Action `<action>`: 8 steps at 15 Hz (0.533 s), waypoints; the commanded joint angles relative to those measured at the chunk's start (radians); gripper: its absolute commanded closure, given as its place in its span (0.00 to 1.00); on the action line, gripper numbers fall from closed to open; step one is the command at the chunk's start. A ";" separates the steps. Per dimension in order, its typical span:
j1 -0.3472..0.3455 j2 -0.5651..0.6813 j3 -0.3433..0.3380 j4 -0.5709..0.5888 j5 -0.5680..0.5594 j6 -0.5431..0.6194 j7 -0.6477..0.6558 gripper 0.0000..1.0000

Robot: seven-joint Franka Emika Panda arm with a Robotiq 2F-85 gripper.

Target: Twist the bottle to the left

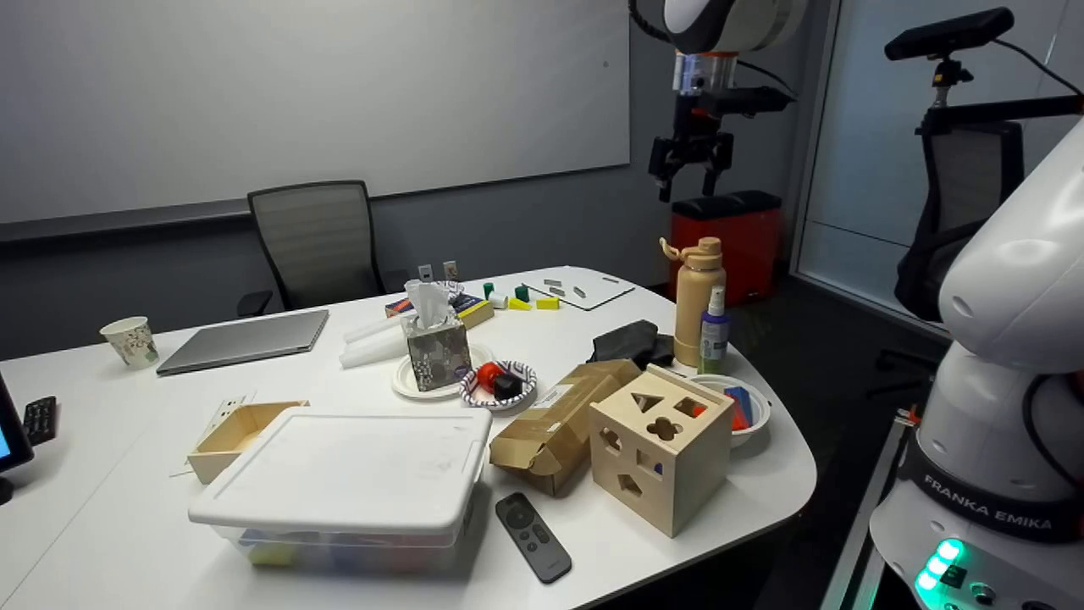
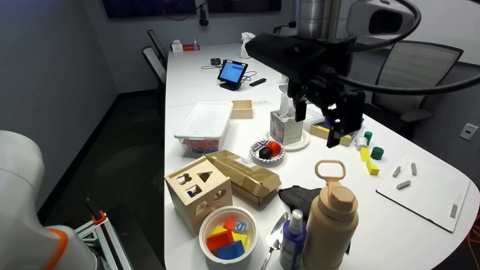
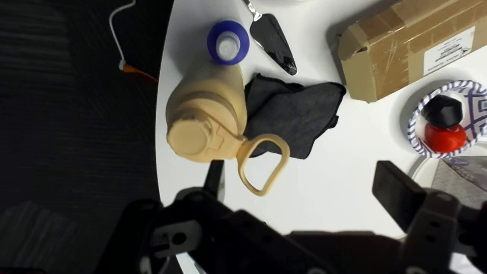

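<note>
The tan bottle (image 1: 696, 318) stands upright near the table's rounded end, with a tan cap and a loop handle sticking out to the side. It also shows in the other views (image 2: 330, 230) (image 3: 207, 110). My gripper (image 1: 687, 191) hangs above the table, higher than the bottle and apart from it, with its fingers pointing down. In an exterior view the gripper (image 2: 316, 127) appears above and behind the bottle's loop. In the wrist view the gripper (image 3: 302, 177) is wide open and empty. There the loop shows between the fingers and the cap lies beyond the left finger.
A purple spray bottle (image 2: 293, 240) stands close beside the bottle. A dark cloth (image 3: 295, 114) lies at its base. A metal server (image 3: 274, 42), a bowl of blocks (image 2: 252, 245), a cardboard box (image 2: 243, 174) and a wooden shape-sorter cube (image 1: 660, 449) are near. The table edge is close.
</note>
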 commanded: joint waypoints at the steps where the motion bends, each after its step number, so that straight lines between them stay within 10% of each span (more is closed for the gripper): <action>1: -0.055 -0.062 0.021 -0.113 -0.035 0.067 0.139 0.00; 8: -0.160 -0.028 0.017 -0.194 -0.121 0.211 0.333 0.00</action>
